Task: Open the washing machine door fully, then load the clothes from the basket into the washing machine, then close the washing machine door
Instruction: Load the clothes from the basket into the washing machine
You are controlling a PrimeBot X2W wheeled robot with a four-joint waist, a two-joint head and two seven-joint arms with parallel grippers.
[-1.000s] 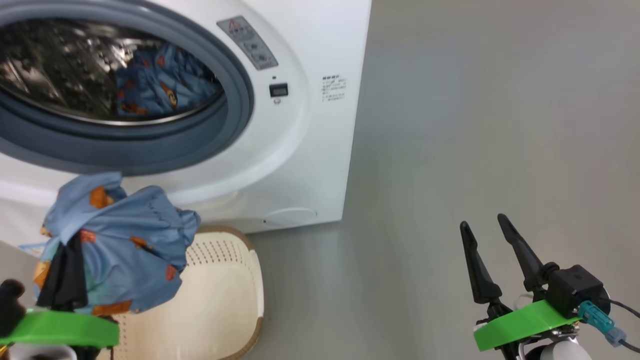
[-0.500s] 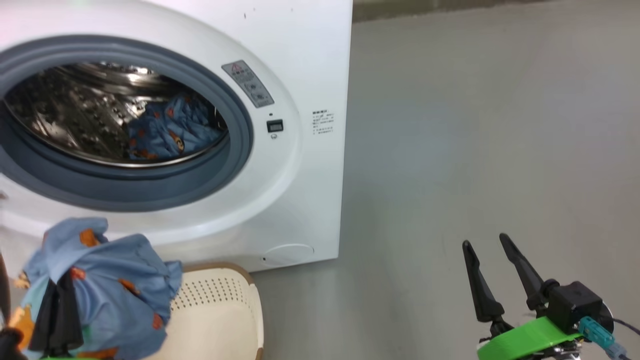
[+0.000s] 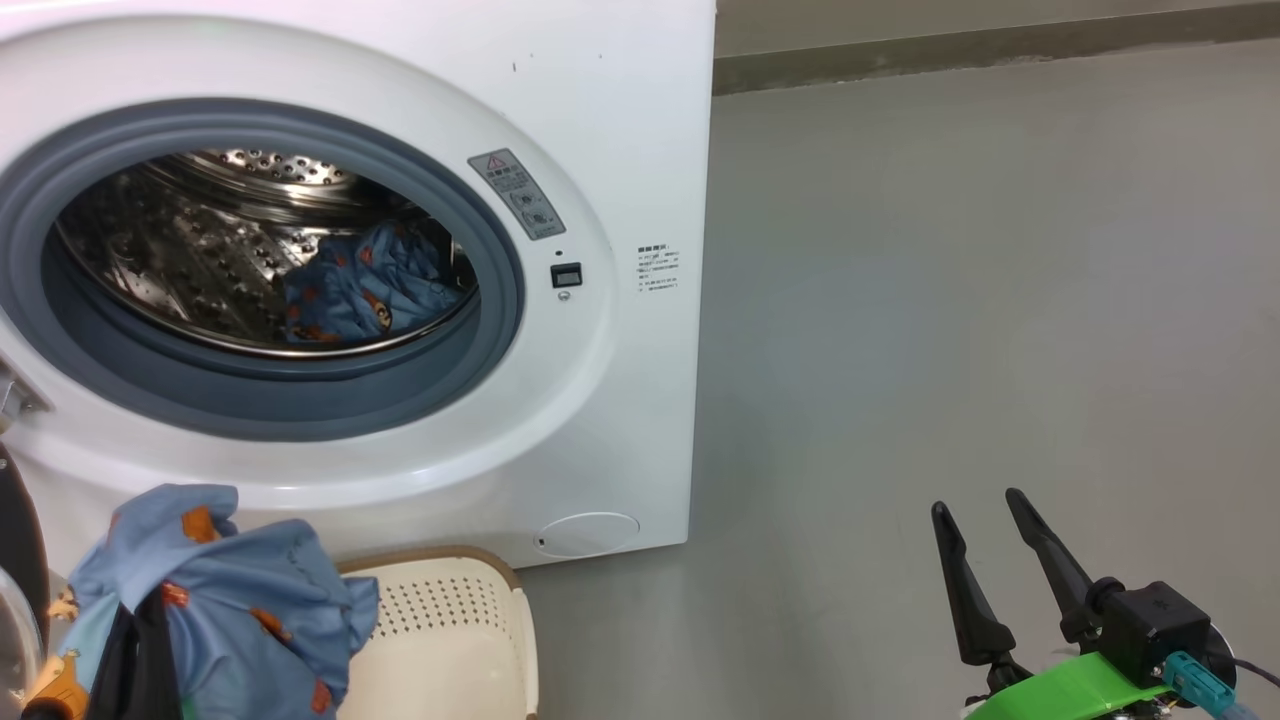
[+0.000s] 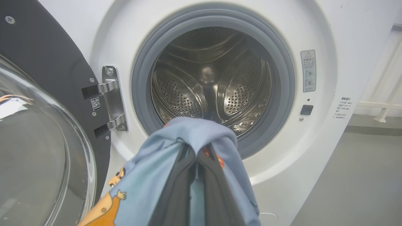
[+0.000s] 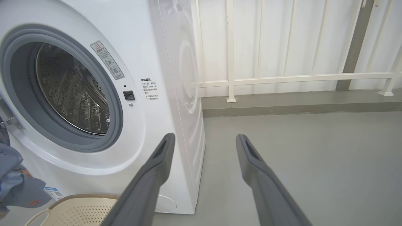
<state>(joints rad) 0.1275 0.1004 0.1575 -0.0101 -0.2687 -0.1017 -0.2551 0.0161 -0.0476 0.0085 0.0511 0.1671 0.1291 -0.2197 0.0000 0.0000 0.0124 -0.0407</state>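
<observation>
The white washing machine [image 3: 640,150] stands with its drum open. The washing machine door [image 4: 40,78] is swung out to the left, its glass bowl [image 4: 37,150] near my left wrist; the head view shows its edge [image 3: 20,530]. One piece of the clothes [image 3: 370,285] lies in the drum. My left gripper [image 4: 197,153] is shut on another light-blue piece [image 3: 230,610], held in front of and below the opening, over the basket [image 3: 450,600]. My right gripper [image 3: 976,502] hangs open and empty over the floor, to the right of the machine.
Grey floor [image 3: 950,300] stretches free to the right of the machine. A white railing [image 5: 282,78] on a low kerb [image 5: 282,106] runs behind it. The basket's rim [image 5: 78,197] sits against the machine's foot.
The head camera has tilted up, so the machine and the arms sit lower in its view. My left gripper keeps its hold on the cloth. The right gripper stays open.
</observation>
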